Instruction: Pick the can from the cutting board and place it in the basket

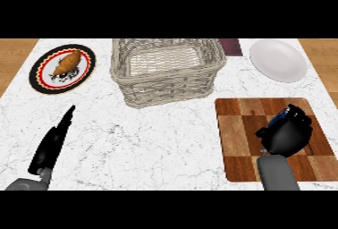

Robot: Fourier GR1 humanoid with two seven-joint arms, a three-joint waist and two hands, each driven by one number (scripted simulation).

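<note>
A checkered wooden cutting board (246,117) lies on the counter's right side. My right hand (288,133) sits over its right half with the fingers curled round a dark can (284,113); only a small blue-black bit of it peeks out above the fingers. The grey wicker basket (129,86) stands at the back centre, up and left of the board, and I see nothing inside it. My left hand (52,141) rests at the lower left with straight fingers pointing away from me, holding nothing.
A round patterned plate (45,82) with an orange-brown food item (68,62) sits at the back left. A plain white plate (278,60) is at the back right, next to a small dark object (231,46) behind the basket.
</note>
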